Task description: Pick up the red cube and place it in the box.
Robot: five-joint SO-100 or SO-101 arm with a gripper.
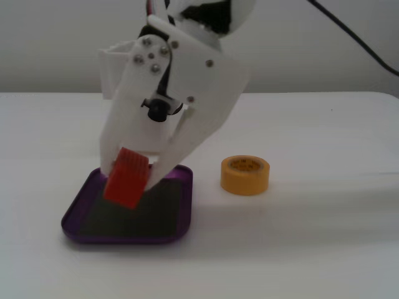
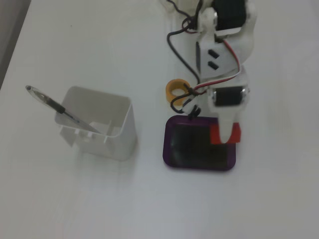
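Gripping the red cube [image 1: 126, 177] between its two white fingers, the gripper [image 1: 134, 180] hangs tilted over the purple box [image 1: 177, 232], with the cube held above the tray's dark bottom near one end. In a fixed view from above, the cube [image 2: 225, 133] sits over the box's [image 2: 172, 164] upper right corner. The yellow tape roll [image 1: 245, 175] stands just beside the box, and a white plastic container [image 2: 102, 124] holding a pen [image 2: 55, 105] stands well apart.

White table [image 1: 324, 249], matte, fills most of both fixed views. Plain off-white wall [image 1: 56, 43] behind it, no windows visible. Table's far edge meets the wall in a straight line. Grey strip of floor [image 2: 10, 30] past the table's left edge in a fixed view. Light soft, even, with faint shadows.
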